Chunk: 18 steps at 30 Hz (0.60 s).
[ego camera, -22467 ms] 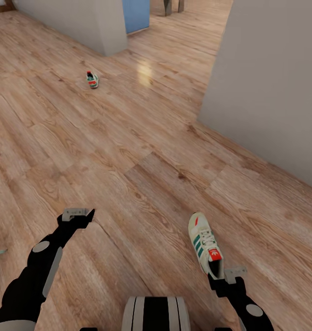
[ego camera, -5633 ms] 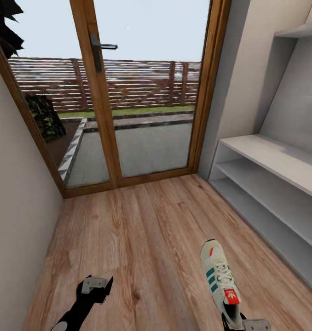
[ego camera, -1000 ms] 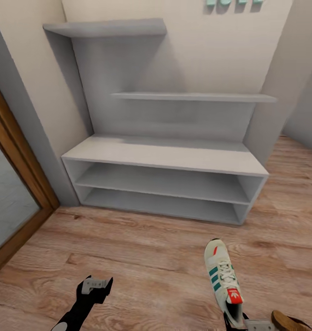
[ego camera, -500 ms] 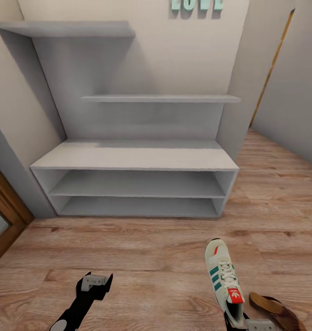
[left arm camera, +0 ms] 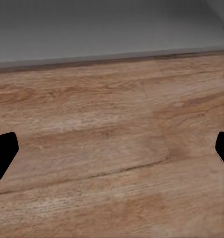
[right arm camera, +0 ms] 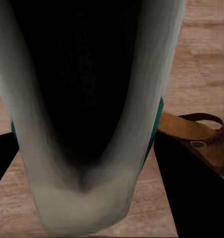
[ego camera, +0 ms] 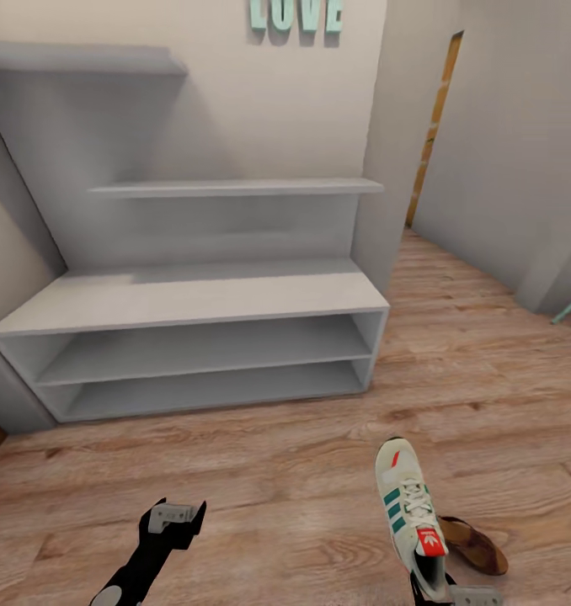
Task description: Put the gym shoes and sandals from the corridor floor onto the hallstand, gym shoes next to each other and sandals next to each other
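Right end effector (ego camera: 441,593) was clamped on the heel of one gym shoe (ego camera: 410,509), fingers either side of the heel collar, toe pointing away toward the shoe rack (ego camera: 193,299); the right wrist view looked straight into the shoe's dark opening (right arm camera: 82,99). Left end effector (ego camera: 174,515) hung spread wide over the floor (ego camera: 277,471), holding nothing; its two finger tips sat at opposite edges of the left wrist view. The shoe was held above the floor, well short of the rack, all shelves bare. One sandal (ego camera: 473,544) lay on the floor just beside the held shoe on the right. Judgement: the sneaker looked light, with a fairly stiff sole but a soft upper, so a heel pinch lets the long toe droop or swing; a grip across the heel counter or midfoot sole edge seems firmer. The sandal looked thin, flat and floppy at the straps; best taken across the footbed edges, not by a strap. Neither looked fragile.
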{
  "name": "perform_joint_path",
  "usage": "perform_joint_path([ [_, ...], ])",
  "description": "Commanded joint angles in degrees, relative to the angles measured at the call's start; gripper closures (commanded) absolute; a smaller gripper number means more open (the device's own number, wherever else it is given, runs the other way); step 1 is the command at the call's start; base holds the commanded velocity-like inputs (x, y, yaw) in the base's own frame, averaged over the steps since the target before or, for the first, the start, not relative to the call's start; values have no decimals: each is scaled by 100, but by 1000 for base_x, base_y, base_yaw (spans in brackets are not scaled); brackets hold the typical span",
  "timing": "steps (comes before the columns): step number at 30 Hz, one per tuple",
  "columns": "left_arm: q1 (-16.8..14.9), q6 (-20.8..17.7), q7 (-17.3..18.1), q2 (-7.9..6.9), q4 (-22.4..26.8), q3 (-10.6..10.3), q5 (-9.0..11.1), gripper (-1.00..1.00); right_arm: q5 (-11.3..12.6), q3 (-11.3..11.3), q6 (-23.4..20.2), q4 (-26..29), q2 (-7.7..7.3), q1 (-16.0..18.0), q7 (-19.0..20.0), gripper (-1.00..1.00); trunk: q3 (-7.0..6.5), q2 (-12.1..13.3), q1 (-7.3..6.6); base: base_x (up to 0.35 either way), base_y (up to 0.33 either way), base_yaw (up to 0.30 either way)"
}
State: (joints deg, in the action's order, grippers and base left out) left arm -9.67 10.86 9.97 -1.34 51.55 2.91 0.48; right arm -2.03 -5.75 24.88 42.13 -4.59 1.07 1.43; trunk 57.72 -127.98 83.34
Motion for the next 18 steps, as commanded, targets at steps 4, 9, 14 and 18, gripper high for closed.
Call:
perform_joint_path([
  [4, 0, 13, 40, 2, 3, 18, 5, -100, -16, -14, 17, -6, 2, 5, 15, 100, 1, -2, -1, 0, 0, -300],
  [9, 0, 13, 40, -3, 4, 25, 5, -100, -16, -14, 17, -9, 2, 5, 15, 100, -12, -2, -1, 0, 0, -300],
  [14, 0, 24, 58, -12, 9, 21, 14, -100, -15, -14, 17, -8, 2, 5, 15, 100, -27, -2, -1, 0, 0, -300],
  [18, 0, 29, 67, -17, 13, 18, 21, -100, -16, -14, 17, -5, 2, 5, 15, 100, -40, -2, -1, 0, 0, -300],
])
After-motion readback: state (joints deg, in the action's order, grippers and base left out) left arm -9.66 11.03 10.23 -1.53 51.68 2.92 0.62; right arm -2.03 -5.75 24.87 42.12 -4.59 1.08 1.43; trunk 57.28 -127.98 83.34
